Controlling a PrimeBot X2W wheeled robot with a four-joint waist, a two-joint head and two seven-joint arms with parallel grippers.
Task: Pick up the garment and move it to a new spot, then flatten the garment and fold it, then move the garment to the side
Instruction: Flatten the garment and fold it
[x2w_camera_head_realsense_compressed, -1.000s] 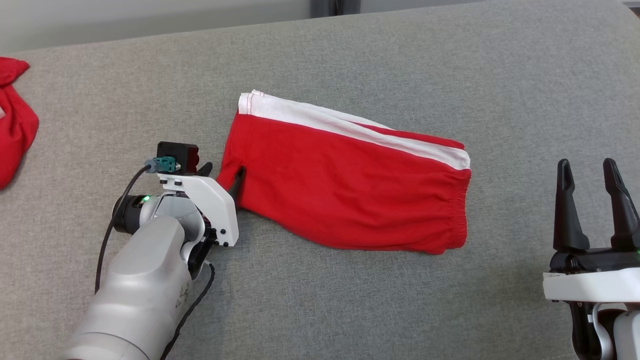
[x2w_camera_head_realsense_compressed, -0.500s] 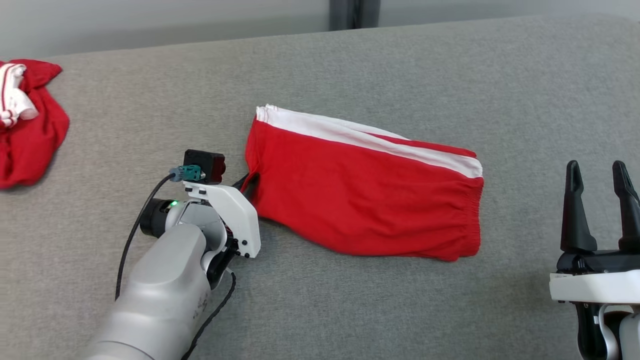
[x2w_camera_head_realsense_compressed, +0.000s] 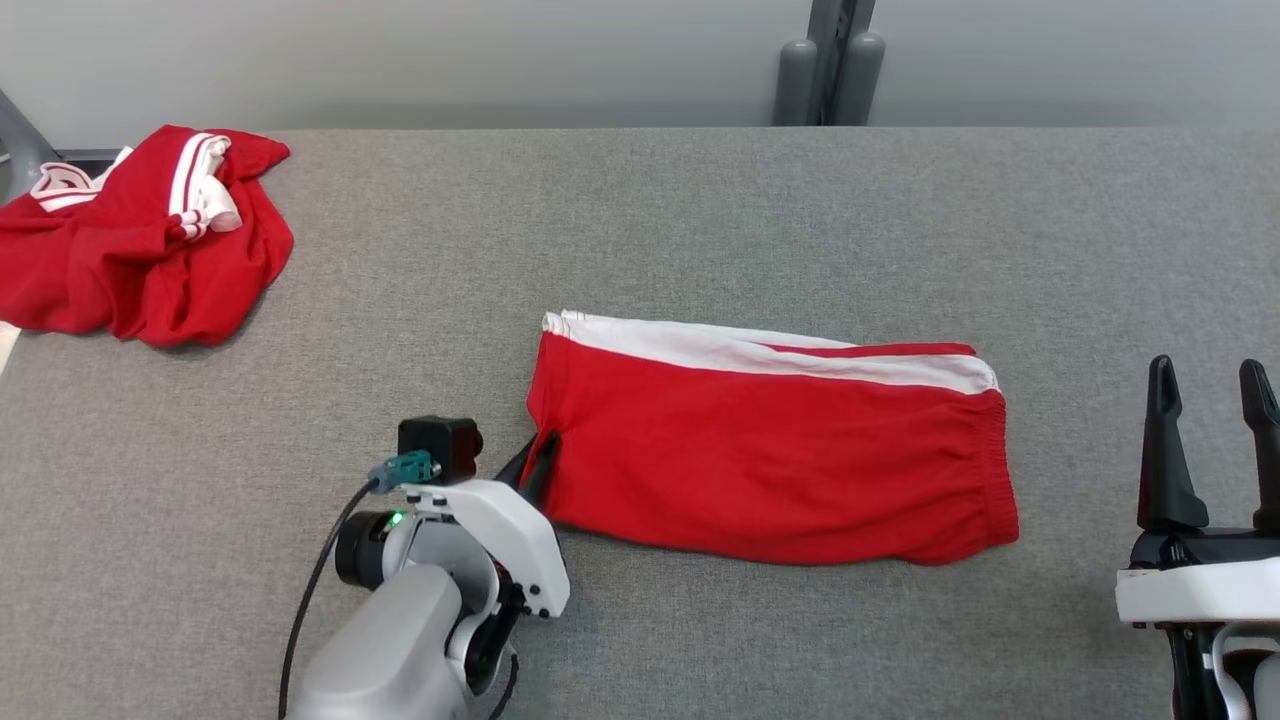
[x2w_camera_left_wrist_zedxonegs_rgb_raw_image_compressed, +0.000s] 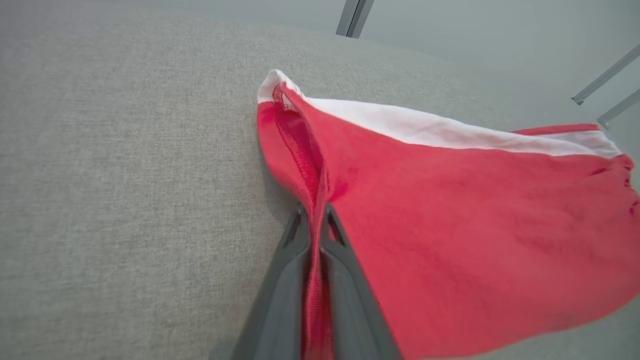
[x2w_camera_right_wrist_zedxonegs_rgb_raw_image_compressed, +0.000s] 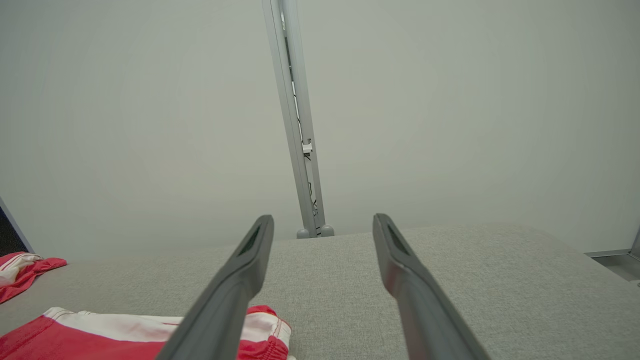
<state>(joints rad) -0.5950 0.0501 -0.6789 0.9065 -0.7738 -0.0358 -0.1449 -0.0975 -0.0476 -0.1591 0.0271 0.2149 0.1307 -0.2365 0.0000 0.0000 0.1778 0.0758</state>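
Head view looks down on a grey fabric bench (x2w_camera_head_realsense_compressed: 700, 200), which takes almost the whole picture, with a pale wall (x2w_camera_head_realsense_compressed: 400, 50) behind its far edge. The garment (x2w_camera_head_realsense_compressed: 770, 450), red shorts with a white stripe, lies folded and flat near the middle of the bench, somewhat closer to the near edge. Its elastic waistband points to the right edge, its leg hem points to the left edge, and the white stripe runs along its far side. A second red and white heap (x2w_camera_head_realsense_compressed: 150, 240) lies crumpled at the far left corner, well apart from the garment. A grey post (x2w_camera_head_realsense_compressed: 830, 70) stands just behind the far edge.

The left gripper (x2w_camera_head_realsense_compressed: 535, 465) is at the near left corner of the garment. In the left wrist view its two fingers are pressed together with the red hem pinched between them, and the cloth rises a little there. The right gripper (x2w_camera_head_realsense_compressed: 1210, 375) hovers near the right edge with its fingers spread apart and nothing between them, and it does not touch the garment.

Compared with one second ago, the camera has moved, so the far edge, the wall and the whole heap are now in the picture. The left fingers were then spread on both sides of the hem, and now they are clenched on it. The right gripper is as wide as before.
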